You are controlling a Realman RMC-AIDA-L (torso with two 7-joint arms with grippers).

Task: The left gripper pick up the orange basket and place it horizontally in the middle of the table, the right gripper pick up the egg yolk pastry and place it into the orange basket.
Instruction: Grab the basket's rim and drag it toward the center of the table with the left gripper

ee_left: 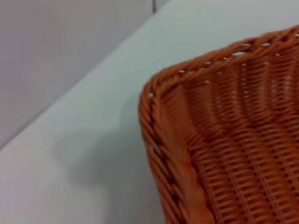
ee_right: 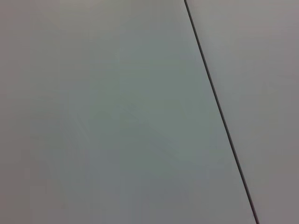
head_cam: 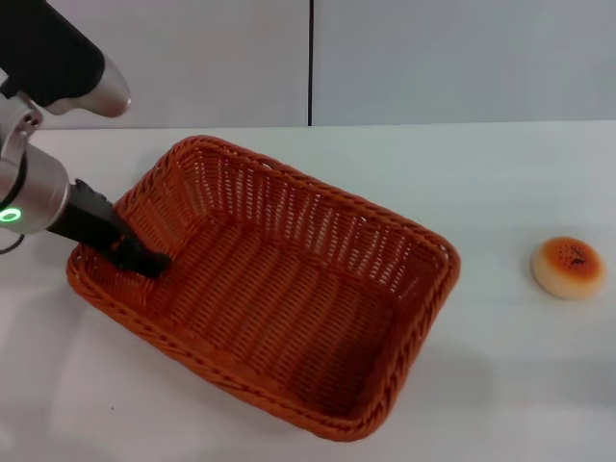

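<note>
The scene is being lit evenly and brightly from above — soft shadows are being cast beside the orange basket on the table; the left wrist view is being blurred.

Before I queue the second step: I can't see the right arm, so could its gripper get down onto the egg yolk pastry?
Probably yes: the egg yolk pastry sits alone on bare table, apart from the orange basket, nothing over it. The right gripper itself isn't visible.

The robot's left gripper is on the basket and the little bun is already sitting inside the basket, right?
Not quite. The left gripper is at the basket's rim, but the bun isn't inside. The head view shows it on the table, off to the basket's right.
</note>
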